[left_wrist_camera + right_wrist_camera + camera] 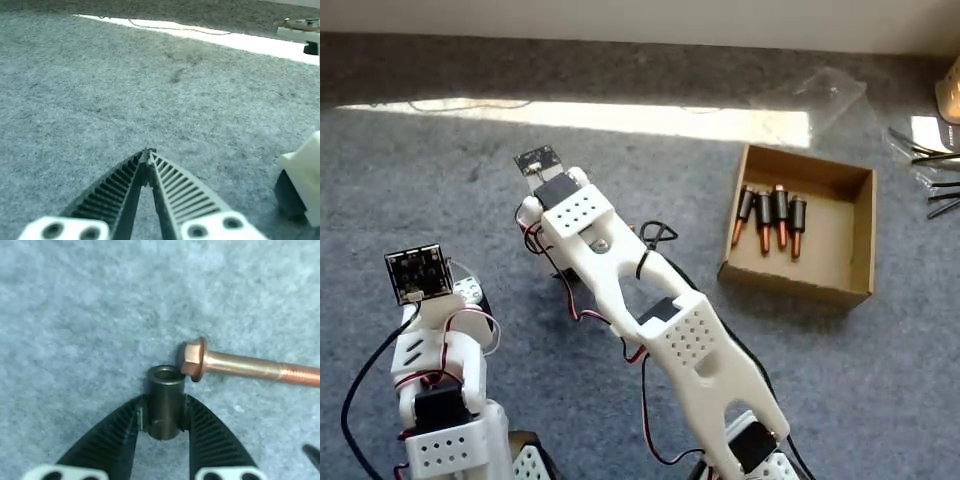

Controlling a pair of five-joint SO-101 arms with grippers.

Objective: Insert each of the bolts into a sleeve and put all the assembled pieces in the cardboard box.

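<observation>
Your right tool [164,404] straddles a dark sleeve [165,382], with a copper bolt [240,366] just beside it; your left tool [148,154] is pinched together, empty.

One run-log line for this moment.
left pincer: shut, empty | right pincer: part open around sleeve | bolt: lying beside sleeve | box: four assembled pieces

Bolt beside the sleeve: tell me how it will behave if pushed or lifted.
The bolt lies on its side on the carpet; pushed sideways, its round shank would probably roll, curving around the flanged head. It looks like solid metal, so likely stiff and heavy for its size. Its smooth shank may slip in a light grip.
</observation>
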